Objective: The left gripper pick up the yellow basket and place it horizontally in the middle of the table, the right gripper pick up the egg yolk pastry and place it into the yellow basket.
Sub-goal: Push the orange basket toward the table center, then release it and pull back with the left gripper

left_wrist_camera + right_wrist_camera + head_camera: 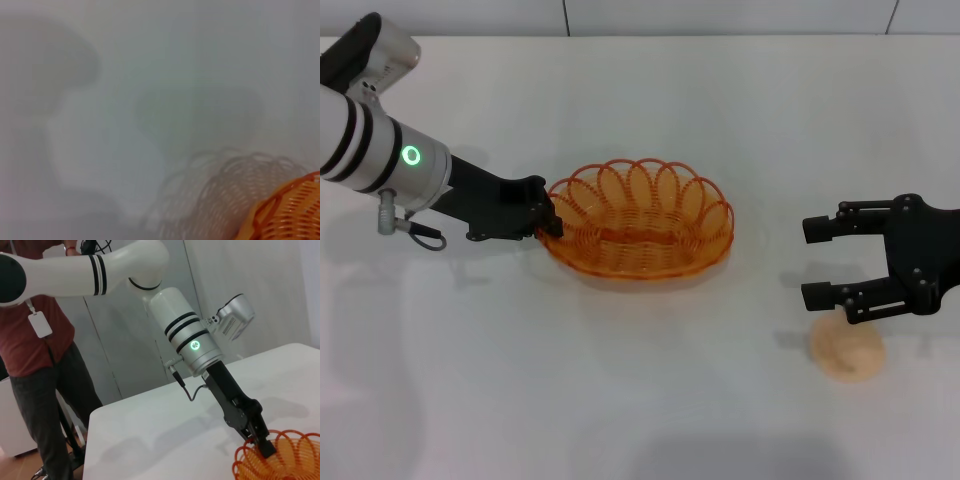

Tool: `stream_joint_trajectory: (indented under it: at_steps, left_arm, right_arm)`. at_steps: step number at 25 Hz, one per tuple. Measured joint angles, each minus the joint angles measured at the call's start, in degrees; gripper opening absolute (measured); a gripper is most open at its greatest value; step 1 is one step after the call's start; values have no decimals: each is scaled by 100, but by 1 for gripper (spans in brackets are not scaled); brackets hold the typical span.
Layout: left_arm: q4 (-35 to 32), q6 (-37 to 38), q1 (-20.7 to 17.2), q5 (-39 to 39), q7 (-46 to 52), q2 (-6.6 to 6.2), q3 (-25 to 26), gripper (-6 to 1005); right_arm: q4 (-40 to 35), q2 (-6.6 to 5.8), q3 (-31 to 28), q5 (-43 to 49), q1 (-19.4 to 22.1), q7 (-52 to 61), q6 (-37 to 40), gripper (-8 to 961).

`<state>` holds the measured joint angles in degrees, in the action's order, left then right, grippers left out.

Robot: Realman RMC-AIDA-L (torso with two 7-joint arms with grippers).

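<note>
The yellow basket (640, 240) lies level near the middle of the table (620, 400), its long side running left to right, and it is empty. My left gripper (552, 218) is shut on the basket's left rim. The right wrist view shows the left gripper (262, 442) pinching the basket's rim (290, 460), and a corner of the basket shows in the left wrist view (290, 215). The egg yolk pastry (847, 347) sits on the table at the right front. My right gripper (810, 262) is open and empty, just behind and above the pastry.
In the right wrist view a person in a red shirt (35, 340) stands beyond the table's far edge (150, 395), behind my left arm. A wall (720, 15) runs along the back of the table.
</note>
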<state>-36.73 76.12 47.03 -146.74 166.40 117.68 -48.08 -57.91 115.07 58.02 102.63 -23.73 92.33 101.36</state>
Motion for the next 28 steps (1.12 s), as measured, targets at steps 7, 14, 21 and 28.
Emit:
stream_joint_trajectory:
  at_steps: [7,14,21,28]
  left_arm:
    - [0,-1,21,-5,-24,0,0,83]
    - [-1,14,15,15,-45,4,0,100]
    - [-1,58,-8,131,-148,8,21,141]
    - [-1,64,-69,379,-218,-12,56,181]
  right_arm:
    - [8,-4,-2,46,0,-20,-72,810]
    - [10,-7,11,122,0,-11,-119,809]
    - [9,-3,-2,134,0,-7,-125,805]
    - [8,-1,-2,135,0,-4,-125,802]
